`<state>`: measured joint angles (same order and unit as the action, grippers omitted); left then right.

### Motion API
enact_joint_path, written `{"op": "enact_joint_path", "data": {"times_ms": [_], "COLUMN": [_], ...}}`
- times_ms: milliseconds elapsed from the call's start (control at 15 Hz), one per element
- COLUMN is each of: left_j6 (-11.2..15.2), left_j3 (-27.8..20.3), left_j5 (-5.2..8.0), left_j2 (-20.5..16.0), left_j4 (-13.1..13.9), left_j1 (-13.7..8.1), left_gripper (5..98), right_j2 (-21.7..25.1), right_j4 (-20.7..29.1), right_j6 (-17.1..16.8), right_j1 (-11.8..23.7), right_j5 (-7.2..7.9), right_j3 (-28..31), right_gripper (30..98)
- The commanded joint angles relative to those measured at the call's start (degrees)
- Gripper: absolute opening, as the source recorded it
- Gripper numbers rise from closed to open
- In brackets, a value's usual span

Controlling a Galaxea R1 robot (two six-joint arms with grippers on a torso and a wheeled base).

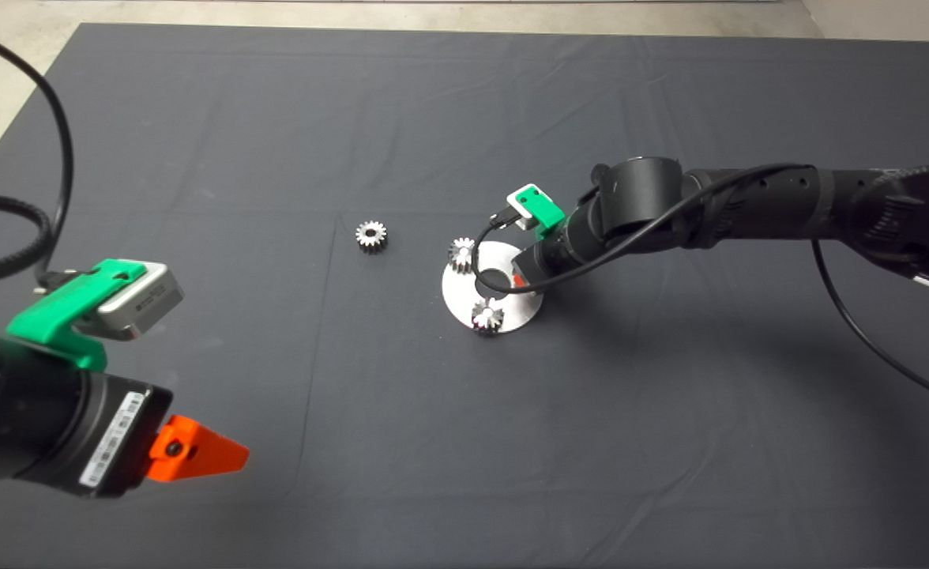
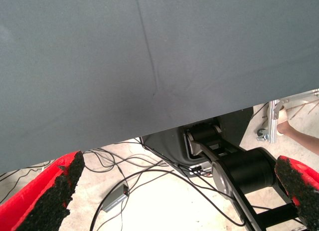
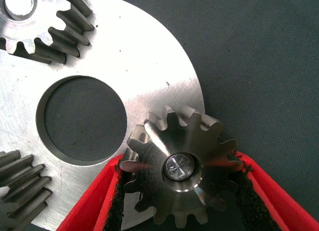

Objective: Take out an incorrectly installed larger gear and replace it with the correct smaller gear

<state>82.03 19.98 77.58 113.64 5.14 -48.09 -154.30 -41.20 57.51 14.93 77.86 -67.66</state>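
At the lower left of the bench, parked and idle: left gripper (image 1: pixel 200 452), jaws wide apart, holding nothing. Further right, loose on the dark mat (image 1: pixel 196 158) and well apart from the plate: the smaller gear (image 1: pixel 370 236), shiny, short straight teeth, round bore, not yet fitted. Next, the round steel plate (image 1: pixel 516 314) with a large centre hole, a far small gear (image 1: pixel 461 251) and a near small gear (image 1: pixel 487 316) seated at its rim. At the plate's right edge, on its pin (image 3: pixel 178 167): the larger gear (image 3: pixel 154 153), dull steel, teeth slanted and flaring, plainly wider than its neighbours, clamped between the pads of the right gripper (image 1: pixel 520 273). Judged as the lift-off step: pull straight up along the pin, no tilt, firm grip on opposite teeth. Watch for binding on the pin, dragging the plate, or nudging the nearby gears.
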Motion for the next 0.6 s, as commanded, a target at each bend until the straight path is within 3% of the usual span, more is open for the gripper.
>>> {"op": "enact_joint_path", "data": {"times_ms": [0, 533], "left_j6": [0.1, 0.1], "left_j3": [-0.8, -0.8], "left_j5": [0.11, 0.11], "left_j2": [0.0, 0.0], "left_j4": [0.9, 0.9], "left_j1": [-0.2, -0.2], "left_gripper": [98.3, 98.3], "right_j2": [-0.1, -0.6], "right_j4": [-1.0, -1.0], "right_j6": [0.2, 0.2], "right_j1": [1.2, 1.5], "right_j5": [0.71, 1.22], "right_j3": [0.4, 0.6], "right_gripper": [51.3, 48.7]}}
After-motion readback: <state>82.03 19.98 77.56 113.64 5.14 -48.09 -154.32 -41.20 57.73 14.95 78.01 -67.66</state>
